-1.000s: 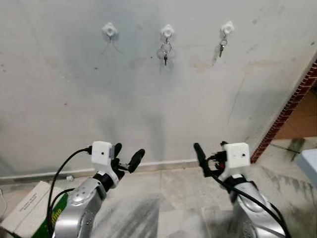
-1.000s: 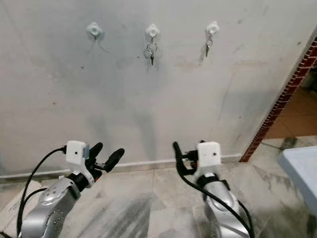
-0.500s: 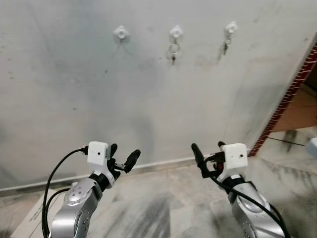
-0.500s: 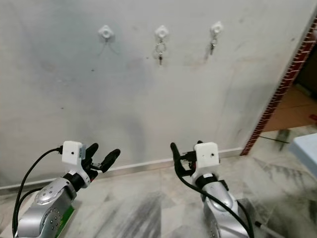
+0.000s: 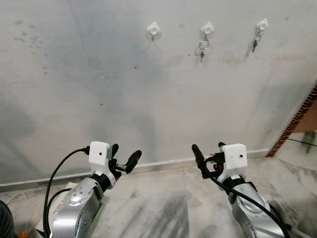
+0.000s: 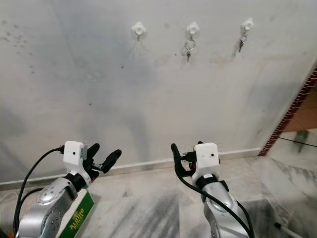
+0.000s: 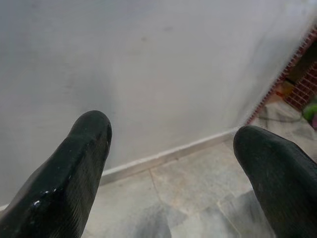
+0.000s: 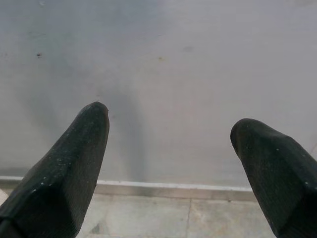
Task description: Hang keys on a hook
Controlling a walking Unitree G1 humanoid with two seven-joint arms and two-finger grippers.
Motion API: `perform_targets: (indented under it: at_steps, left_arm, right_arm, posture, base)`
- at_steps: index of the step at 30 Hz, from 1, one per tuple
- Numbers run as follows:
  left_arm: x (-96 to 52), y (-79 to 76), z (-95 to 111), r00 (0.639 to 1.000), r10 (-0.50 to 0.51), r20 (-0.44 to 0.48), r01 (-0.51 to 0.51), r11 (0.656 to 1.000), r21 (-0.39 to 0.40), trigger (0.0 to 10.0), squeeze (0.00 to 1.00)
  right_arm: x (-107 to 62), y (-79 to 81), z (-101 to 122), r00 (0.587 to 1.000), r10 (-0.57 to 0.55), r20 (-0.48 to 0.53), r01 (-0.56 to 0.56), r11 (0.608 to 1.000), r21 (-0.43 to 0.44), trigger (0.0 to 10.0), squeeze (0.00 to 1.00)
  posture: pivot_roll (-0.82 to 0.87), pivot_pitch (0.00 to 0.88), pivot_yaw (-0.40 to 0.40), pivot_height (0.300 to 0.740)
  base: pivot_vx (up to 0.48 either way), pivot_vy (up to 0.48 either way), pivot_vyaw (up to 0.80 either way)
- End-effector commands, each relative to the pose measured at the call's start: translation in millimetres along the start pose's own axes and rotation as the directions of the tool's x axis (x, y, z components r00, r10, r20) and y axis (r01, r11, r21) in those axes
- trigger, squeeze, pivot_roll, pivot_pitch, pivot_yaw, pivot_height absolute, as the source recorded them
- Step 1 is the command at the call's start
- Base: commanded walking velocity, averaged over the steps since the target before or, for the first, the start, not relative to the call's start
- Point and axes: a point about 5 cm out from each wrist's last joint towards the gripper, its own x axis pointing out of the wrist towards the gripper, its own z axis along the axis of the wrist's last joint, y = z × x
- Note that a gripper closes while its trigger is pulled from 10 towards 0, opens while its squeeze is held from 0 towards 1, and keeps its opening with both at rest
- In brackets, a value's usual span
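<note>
Three white hooks are fixed high on the grey wall. The left hook point(image 5: 154, 29) is bare. From the middle hook point(image 5: 207, 27) hangs a key ring with a key point(image 5: 202, 48), and a small key point(image 5: 255, 43) dangles from the right hook point(image 5: 262, 23). My left gripper point(image 5: 125, 154) and right gripper point(image 5: 208, 151) are held low in front of me, far below the hooks. Both are open with nothing between their fingers. The left wrist view shows its gripper point(image 7: 173, 126) facing wall and floor; the right gripper point(image 8: 172, 118) faces the wall's base.
A pale marble floor point(image 5: 163, 208) meets the wall at a white baseboard point(image 5: 163, 164). A red brick edge point(image 5: 296, 121) ends the wall on the right. A green box point(image 6: 78, 218) lies on the floor beside my left arm.
The camera has swung to the left, so the hooks and the brick edge sit further right in the picture. Both arms keep the same pose, open.
</note>
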Motion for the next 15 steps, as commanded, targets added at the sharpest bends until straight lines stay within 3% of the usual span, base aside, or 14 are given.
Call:
perform_targets:
  at_steps: [1,6,12,15]
  left_arm:
    - [2.8,-3.2,2.6,1.0,-0.014,0.003,0.014,1.0,0.013,10.0,0.0]
    - [2.9,-3.4,2.4,1.0,-0.016,0.001,0.016,1.0,0.014,10.0,0.0]
    - [3.3,-3.9,2.2,1.0,-0.017,0.0,0.017,1.0,0.016,10.0,0.0]
    - [3.3,-4.1,2.1,1.0,-0.018,-0.001,0.018,1.0,0.016,10.0,0.0]
  right_arm:
    - [-0.4,-4.7,1.1,1.0,-0.021,-0.004,0.021,1.0,-0.004,10.0,0.0]
    - [-0.3,-4.4,1.0,1.0,-0.021,-0.005,0.021,1.0,-0.003,10.0,0.0]
    - [-0.1,-4.6,0.8,1.0,-0.02,-0.005,0.02,1.0,-0.003,10.0,0.0]
    - [0.0,-4.5,0.7,1.0,-0.018,-0.007,0.018,1.0,-0.003,10.0,0.0]
  posture:
    - [-0.08,0.0,0.045,0.74]
    - [-0.08,0.0,0.045,0.74]
    - [-0.08,0.0,0.046,0.74]
    - [-0.08,0.0,0.046,0.74]
  base:
    - [0.0,0.0,-0.8]
    - [0.0,0.0,-0.8]
    - [0.0,0.0,0.0]
    - [0.0,0.0,-0.8]
